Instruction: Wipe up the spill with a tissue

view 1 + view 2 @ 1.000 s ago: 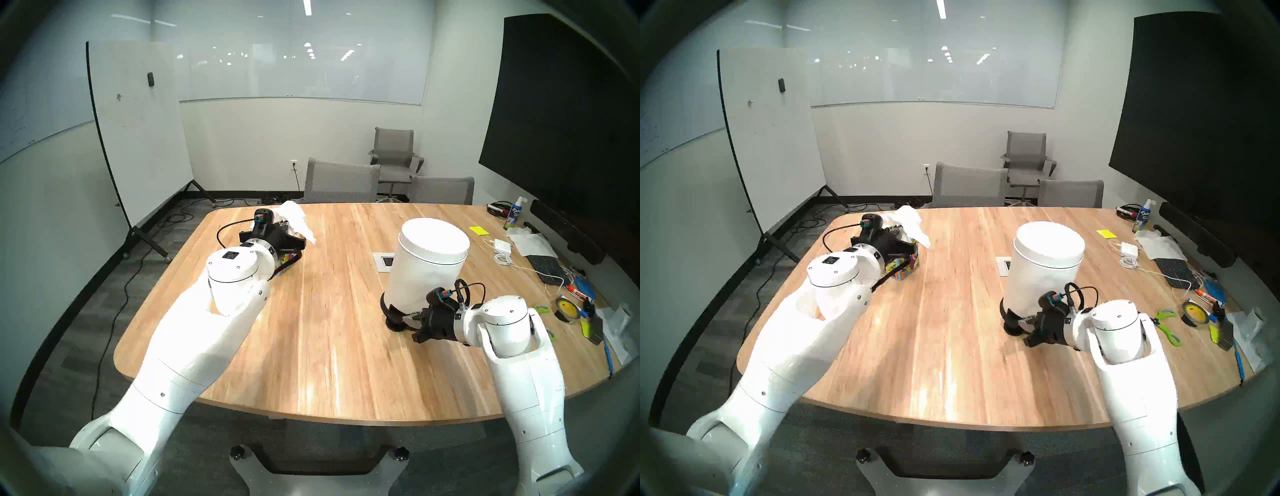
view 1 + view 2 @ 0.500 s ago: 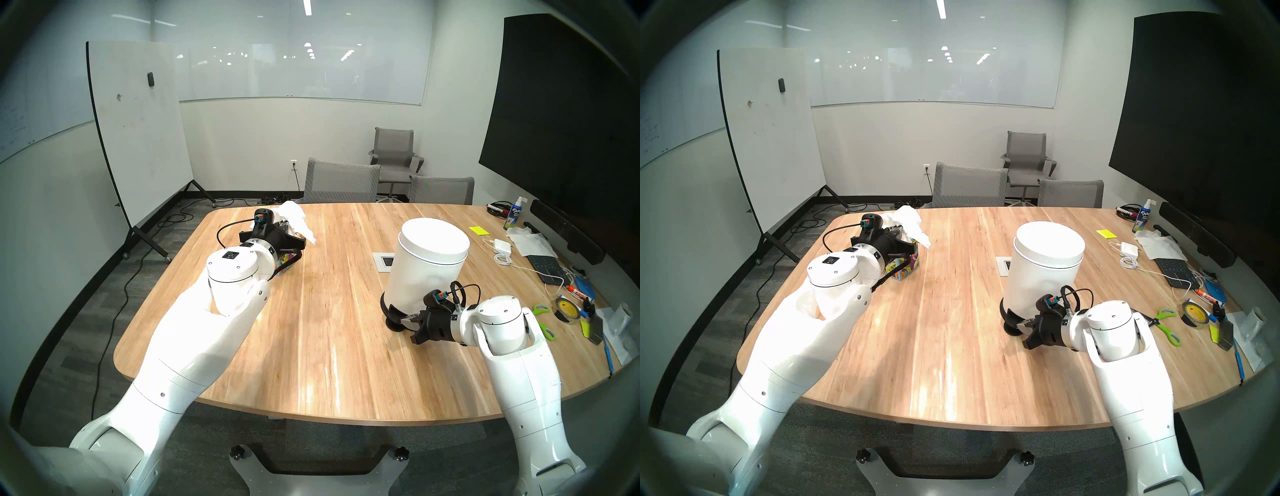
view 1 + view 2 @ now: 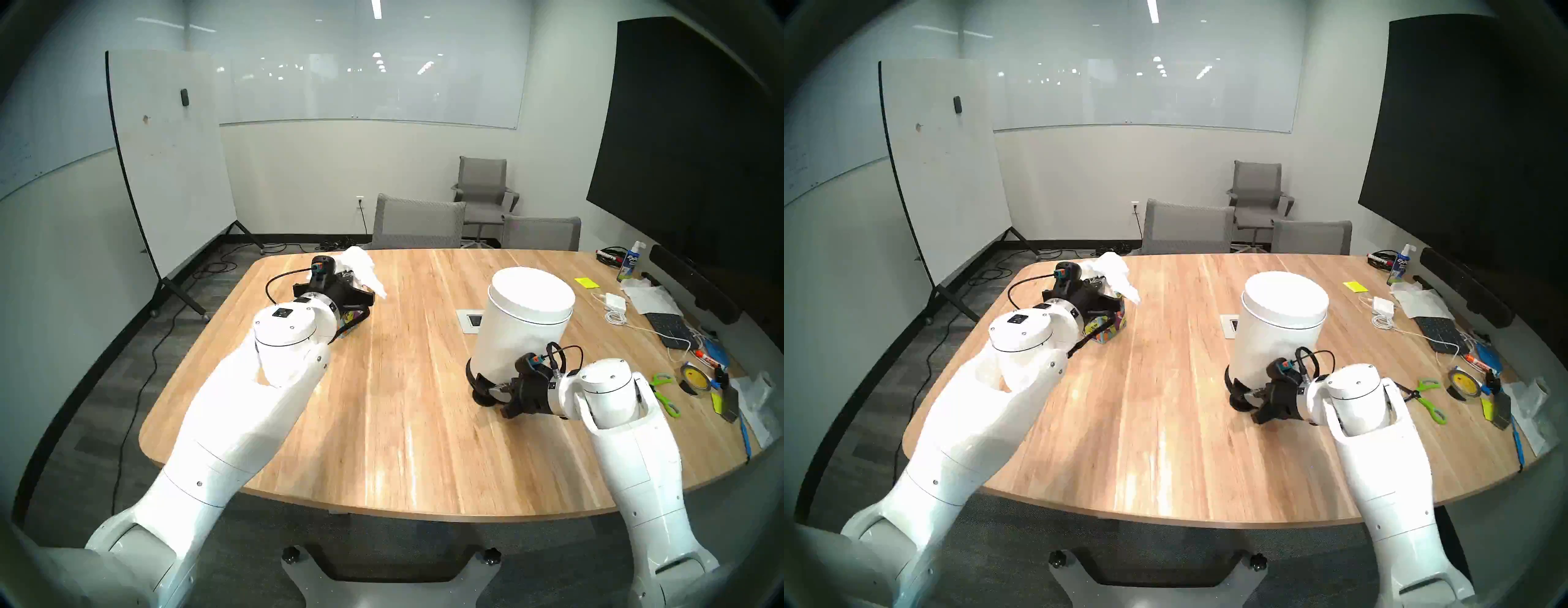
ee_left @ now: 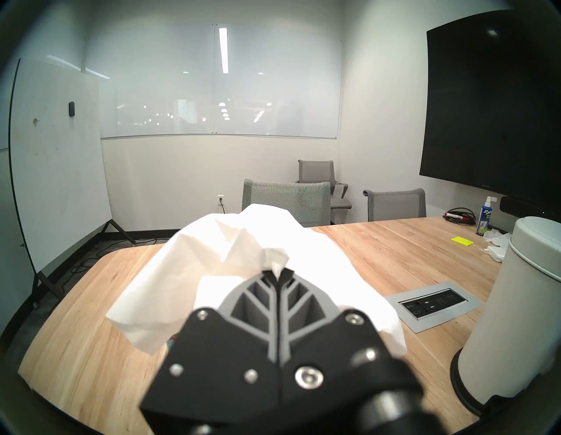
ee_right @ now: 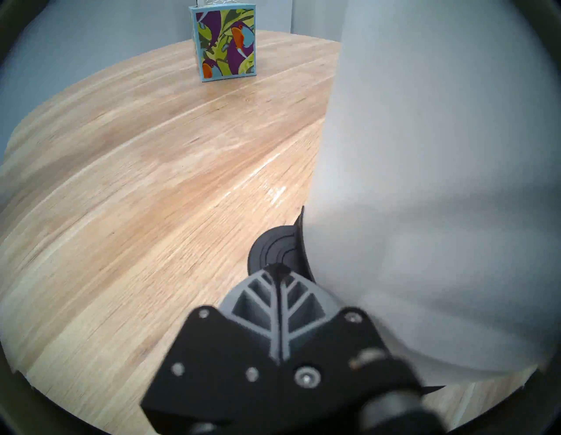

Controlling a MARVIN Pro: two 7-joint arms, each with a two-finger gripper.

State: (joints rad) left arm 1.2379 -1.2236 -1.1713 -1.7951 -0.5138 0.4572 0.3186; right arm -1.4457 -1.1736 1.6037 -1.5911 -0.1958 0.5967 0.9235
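Left gripper (image 4: 277, 272) held level above the worktop (image 3: 403, 416), jaws pinching the tissue (image 4: 243, 267) at one gathered fold. The white sheet drapes loosely down both sides of the jaws, clear of the wood. In the head view the tissue (image 3: 360, 271) sits at about 11 o'clock on the worktop, directly over the tissue box (image 3: 1108, 327).

Tissue box (image 5: 224, 42): cube, printed with purple and orange toucans and green leaves on teal; no lettering readable on the face seen from the right wrist.

Right gripper (image 5: 280, 272) angled downward at about 3 o'clock, jaws pressed together and empty. Tips are at the black pedal (image 5: 273, 249) at the foot of the white pedal bin (image 3: 526, 322); cannot tell whether they touch it. Bin lid is down.

Spill: not found on any visible wood.

Readable writing: "EXPO" on the blue-labelled spray bottle (image 3: 632, 261) at the far right edge, about 1 o'clock. Nearby: yellow sticky note (image 3: 585, 282), white charger (image 3: 615, 299), green-handled scissors (image 3: 664, 388), tape roll (image 3: 693, 378). Inset power panel (image 3: 471, 320) at worktop centre.
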